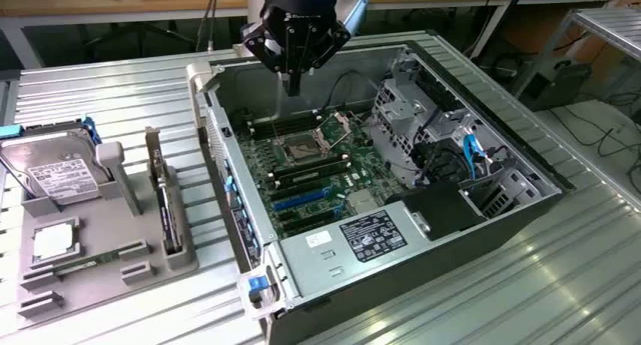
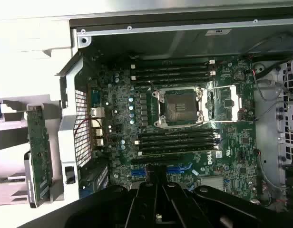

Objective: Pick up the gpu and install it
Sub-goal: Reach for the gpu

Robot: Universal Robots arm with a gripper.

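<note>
One gpu [image 1: 168, 210] stands on edge in a grey holder [image 1: 130, 247] on the table [image 1: 100, 97], at nine o'clock of the open case [image 1: 421, 281] in the exterior view, untouched, while farther back, at the case's twelve o'clock, the pincer [image 1: 293, 88] hangs fully closed and empty over the motherboard [image 1: 320, 172].

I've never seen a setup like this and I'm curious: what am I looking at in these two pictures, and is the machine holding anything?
It is a robot arm poised over an open computer case. The exterior view comes from a camera off the arm; the wrist view looks down from the arm onto the motherboard. Beside the case, a grey holder carries parts: a hard drive and the gpu, standing on edge. The jaws hang shut above the case, holding nothing.
</note>
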